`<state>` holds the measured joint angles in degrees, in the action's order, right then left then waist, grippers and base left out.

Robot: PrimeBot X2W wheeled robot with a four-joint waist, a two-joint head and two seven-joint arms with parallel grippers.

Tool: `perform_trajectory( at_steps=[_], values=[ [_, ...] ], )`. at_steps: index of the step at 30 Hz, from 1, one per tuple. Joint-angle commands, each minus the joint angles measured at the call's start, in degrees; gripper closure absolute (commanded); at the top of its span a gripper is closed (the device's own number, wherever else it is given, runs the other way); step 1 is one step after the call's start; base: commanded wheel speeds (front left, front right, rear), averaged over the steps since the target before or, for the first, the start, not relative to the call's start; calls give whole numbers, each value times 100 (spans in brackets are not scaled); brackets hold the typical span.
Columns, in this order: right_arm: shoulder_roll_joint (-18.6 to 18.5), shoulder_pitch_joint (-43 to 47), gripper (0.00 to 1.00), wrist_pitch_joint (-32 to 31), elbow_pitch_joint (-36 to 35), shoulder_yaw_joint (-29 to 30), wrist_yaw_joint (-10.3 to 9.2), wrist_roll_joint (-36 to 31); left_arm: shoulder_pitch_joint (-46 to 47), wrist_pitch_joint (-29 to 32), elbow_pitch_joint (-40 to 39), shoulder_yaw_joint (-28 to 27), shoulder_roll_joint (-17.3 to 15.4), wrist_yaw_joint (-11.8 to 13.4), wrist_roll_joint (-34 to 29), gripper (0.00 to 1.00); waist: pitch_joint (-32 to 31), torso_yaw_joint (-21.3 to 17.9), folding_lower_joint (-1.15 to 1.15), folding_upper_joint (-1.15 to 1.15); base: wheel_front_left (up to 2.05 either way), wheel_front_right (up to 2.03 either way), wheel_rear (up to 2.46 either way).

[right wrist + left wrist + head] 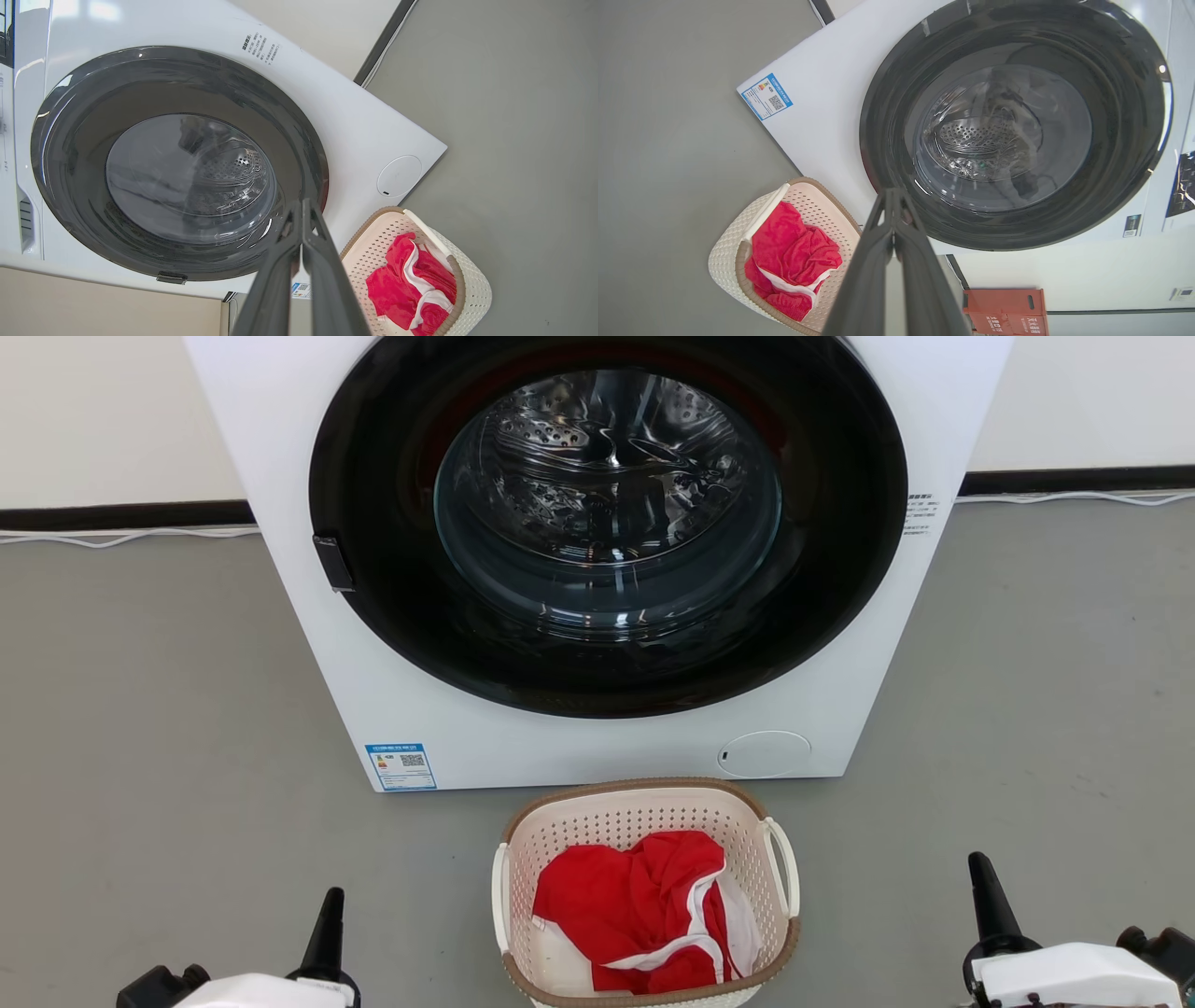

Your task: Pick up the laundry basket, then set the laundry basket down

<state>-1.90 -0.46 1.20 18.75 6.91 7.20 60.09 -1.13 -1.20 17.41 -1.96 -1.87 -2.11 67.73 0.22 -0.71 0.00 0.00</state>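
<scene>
The laundry basket (607,821), cream-white and perforated with a brown rim and white loop handles, stands on the grey floor just in front of the washing machine, holding red cloth with white trim. It also lies at the lower left of the left wrist view as the basket (724,261) and at the lower right of the right wrist view as the basket (472,280). My left gripper (331,901) is shut at the lower left, well apart from it. My right gripper (978,868) is shut at the lower right, also clear of it. Both hold nothing.
A big white washing machine (448,728) with a round dark glass door stands right behind the basket, against a pale wall. Grey floor (140,709) spreads to both sides. An orange-red box (1004,310) sits beside the machine. A white cable runs along the skirting.
</scene>
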Motion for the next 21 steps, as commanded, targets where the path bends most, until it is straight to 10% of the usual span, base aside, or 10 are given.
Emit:
perform_trajectory(
  at_steps=[1, 21],
  values=[
    [-75, -306, 100, -45, -200, -76, 25, 152, 332, 28, -178, -145, -62, -81, 109, 100, 0, 1, 0, 0, 0, 0, 0],
    [-85, -428, 100, -375, -325, -60, 27, 1549, 515, 366, -249, -287, -79, -289, 1176, 100, -2, 33, 0, 0, 0, 0, 0]
  ],
)
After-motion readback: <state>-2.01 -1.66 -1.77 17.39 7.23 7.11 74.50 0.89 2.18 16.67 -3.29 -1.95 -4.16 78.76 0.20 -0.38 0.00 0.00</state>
